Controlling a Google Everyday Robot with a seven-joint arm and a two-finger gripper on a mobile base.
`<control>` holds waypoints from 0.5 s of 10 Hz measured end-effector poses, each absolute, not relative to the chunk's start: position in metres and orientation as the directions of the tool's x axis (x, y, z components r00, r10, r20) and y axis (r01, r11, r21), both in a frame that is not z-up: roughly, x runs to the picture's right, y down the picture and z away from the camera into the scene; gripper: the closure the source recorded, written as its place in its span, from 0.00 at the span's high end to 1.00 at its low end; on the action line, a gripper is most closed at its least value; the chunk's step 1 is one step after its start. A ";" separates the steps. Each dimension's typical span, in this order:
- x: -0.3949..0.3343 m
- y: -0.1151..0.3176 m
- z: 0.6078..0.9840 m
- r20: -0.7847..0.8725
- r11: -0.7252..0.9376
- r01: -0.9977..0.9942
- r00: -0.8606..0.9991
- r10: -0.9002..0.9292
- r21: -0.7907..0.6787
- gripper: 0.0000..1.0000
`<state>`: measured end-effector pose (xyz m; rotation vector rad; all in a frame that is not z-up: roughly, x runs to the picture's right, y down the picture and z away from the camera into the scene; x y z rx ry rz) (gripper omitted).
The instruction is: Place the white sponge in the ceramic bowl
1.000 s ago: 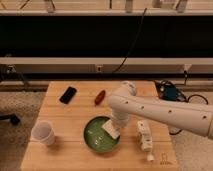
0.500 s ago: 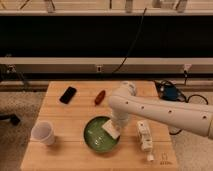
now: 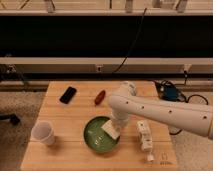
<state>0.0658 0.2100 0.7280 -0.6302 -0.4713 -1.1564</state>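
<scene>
A green ceramic bowl (image 3: 96, 138) sits on the wooden table (image 3: 70, 112), front middle. The white sponge (image 3: 111, 130) is at the bowl's right rim, over the bowl's inside. My gripper (image 3: 116, 125) reaches down from the white arm (image 3: 160, 112) on the right and sits right at the sponge.
A white cup (image 3: 43, 133) stands at the front left. A black phone (image 3: 68, 94) lies at the back left. A small red-brown object (image 3: 100, 96) lies at the back middle. A white bottle (image 3: 144, 136) lies right of the bowl. A blue device (image 3: 169, 93) sits off the table's right edge.
</scene>
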 end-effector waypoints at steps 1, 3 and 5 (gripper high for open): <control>0.055 0.213 0.721 0.662 0.240 0.956 0.291 -0.691 -0.170 0.47; 0.041 0.216 0.712 0.686 0.216 0.969 0.238 -0.688 -0.120 0.63; 0.026 0.219 0.703 0.704 0.189 0.979 0.187 -0.685 -0.076 0.79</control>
